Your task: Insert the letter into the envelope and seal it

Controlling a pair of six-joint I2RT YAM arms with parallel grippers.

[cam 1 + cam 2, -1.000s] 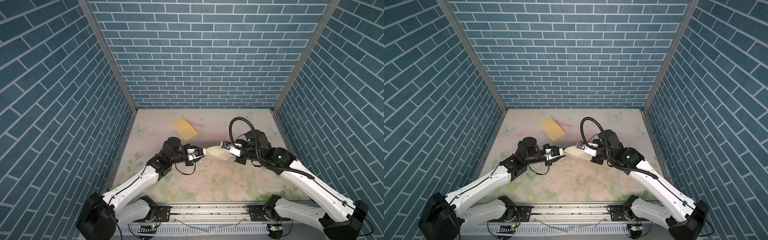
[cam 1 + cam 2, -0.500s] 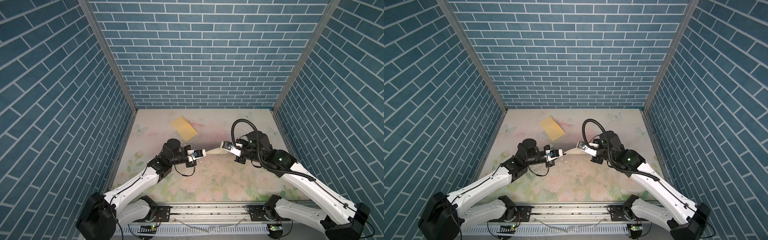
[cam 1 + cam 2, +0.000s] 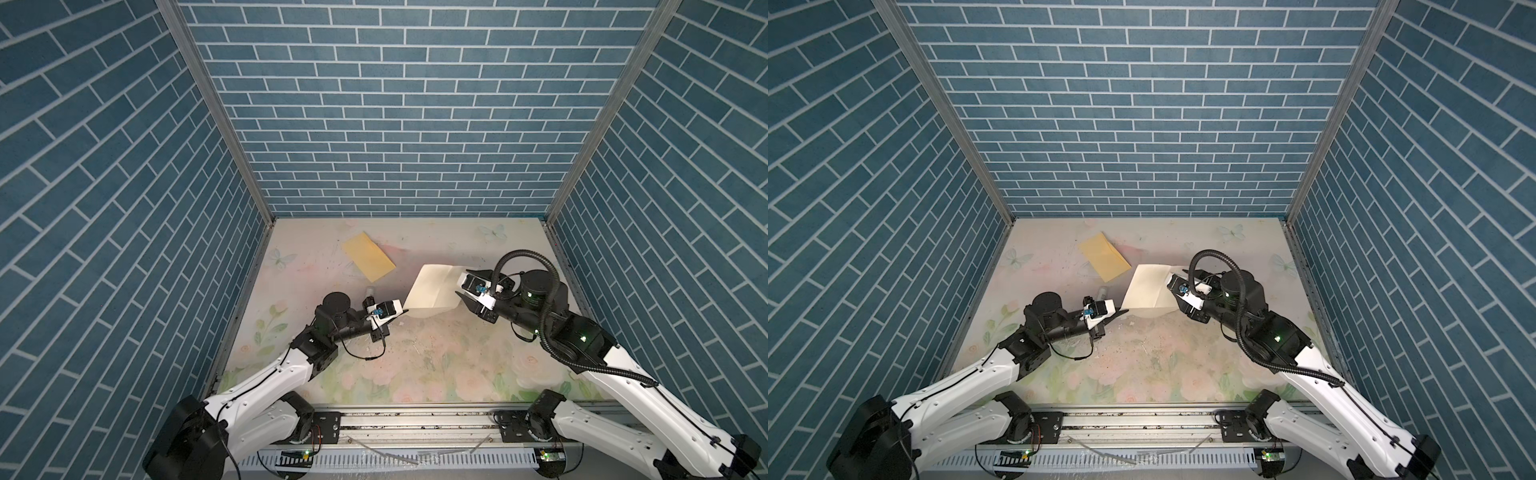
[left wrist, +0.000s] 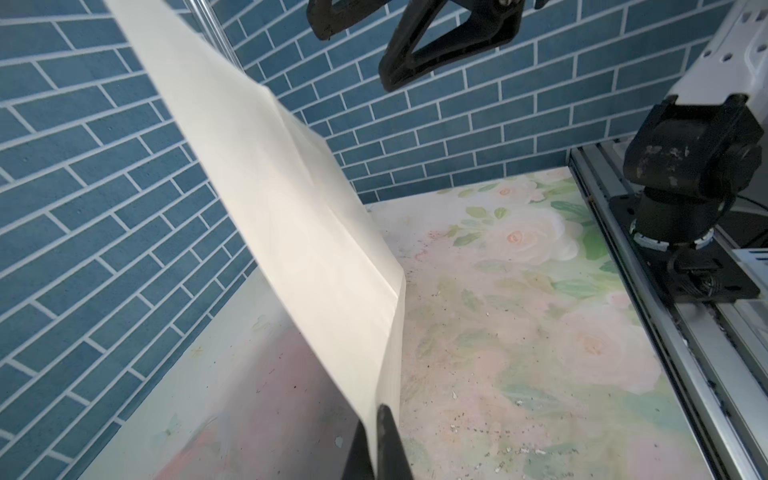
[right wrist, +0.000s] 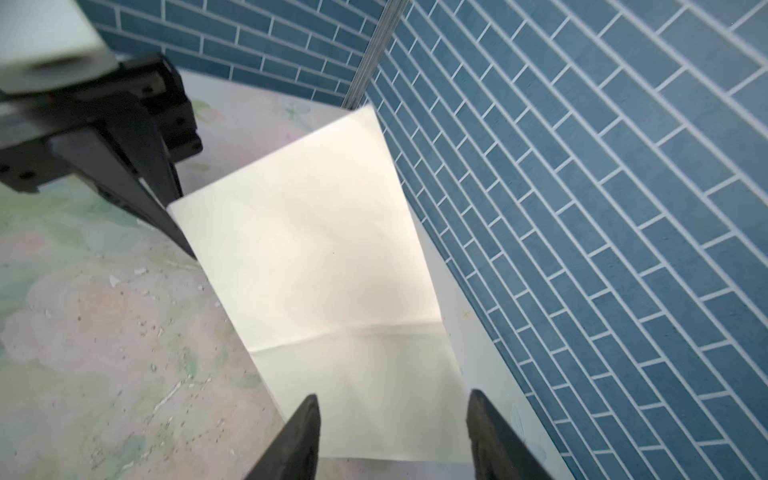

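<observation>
The letter (image 3: 432, 291) - a beige, parchment-like paper sheet with a fold crease across it - is off the desk (image 3: 415, 365), held up at a slant over the middle. Only its plain face shows; no border can be made out here. The left fingers (image 3: 400, 311) are pressed fully together on one low corner, and in the left wrist view the sheet rises from that pinch toward the other arm. A corner pinch like this carries the paper but leaves it free to sag and swing, which probably explains the second arm standing so close.

The right fingers (image 3: 465, 300) are spread roughly halfway and grip nothing. In the right wrist view the letter's near edge lies between them, though I cannot tell whether either one touches the paper. Placed so, they could close on that edge and steady the sheet for folding along its crease.

The envelope (image 3: 368, 257) - a long, narrow, plain yellow manila rectangle - lies flat on the desk nearer the back wall, left of the middle, apart from the letter and from both arms. It lies at an angle to the walls, and whether its flap is open I cannot tell. By my reading the task is at an early stage: nothing is inserted yet, and the sheet looks too broad to go in unfolded.
</observation>
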